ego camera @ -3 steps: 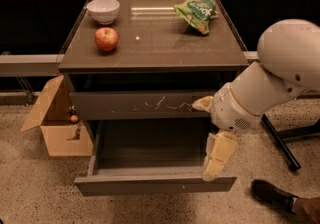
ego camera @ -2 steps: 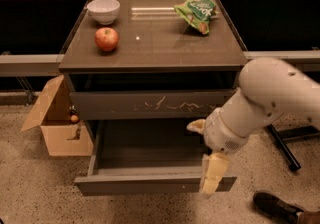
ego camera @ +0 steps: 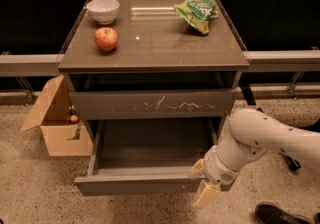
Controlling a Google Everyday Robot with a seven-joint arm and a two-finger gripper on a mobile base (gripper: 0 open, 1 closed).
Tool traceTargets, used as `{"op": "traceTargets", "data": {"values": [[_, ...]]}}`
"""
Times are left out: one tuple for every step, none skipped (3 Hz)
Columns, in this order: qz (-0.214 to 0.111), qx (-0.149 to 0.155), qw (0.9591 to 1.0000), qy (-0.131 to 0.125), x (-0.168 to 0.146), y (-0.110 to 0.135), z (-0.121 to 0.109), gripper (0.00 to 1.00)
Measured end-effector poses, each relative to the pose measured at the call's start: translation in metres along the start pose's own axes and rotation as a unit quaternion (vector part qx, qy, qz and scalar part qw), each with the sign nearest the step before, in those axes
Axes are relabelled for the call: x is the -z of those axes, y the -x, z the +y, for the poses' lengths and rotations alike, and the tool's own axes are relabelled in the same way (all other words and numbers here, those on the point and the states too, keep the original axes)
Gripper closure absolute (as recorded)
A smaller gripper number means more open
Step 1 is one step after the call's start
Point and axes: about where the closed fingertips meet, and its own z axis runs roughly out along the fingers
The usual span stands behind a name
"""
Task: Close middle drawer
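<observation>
The middle drawer (ego camera: 135, 186) is a wide dark grey-brown drawer, pulled well out below the scratched drawer front (ego camera: 150, 104). Its inside looks empty. My gripper (ego camera: 202, 183) is low at the right end of the middle drawer's front panel, at or just in front of its face. The white arm (ego camera: 270, 140) reaches in from the right. I cannot tell whether the gripper touches the panel.
On the cabinet top (ego camera: 155, 43) are a white bowl (ego camera: 103, 10), a red apple (ego camera: 106, 38) and a green chip bag (ego camera: 196, 11). An open cardboard box (ego camera: 57, 128) stands on the floor to the left. A dark shoe (ego camera: 277, 214) is at the bottom right.
My arm has moved down and to the left, from beside the scratched drawer front to the right end of the open drawer's front. The drawer stays pulled out.
</observation>
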Motion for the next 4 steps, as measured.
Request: {"op": "traceTargets", "data": {"values": [[-0.008,-0.040,0.9991,0.011,-0.050,-0.046,-0.010,0.72],[-0.008,-0.040,0.9991,0.013,-0.051,-0.047,-0.009,0.96],[-0.007,-0.040,0.9988,0.026,-0.067,-0.055,-0.014,1.00],[0.006,-0.033,0.9991,0.025,-0.103,-0.077,-0.031,1.00]]}}
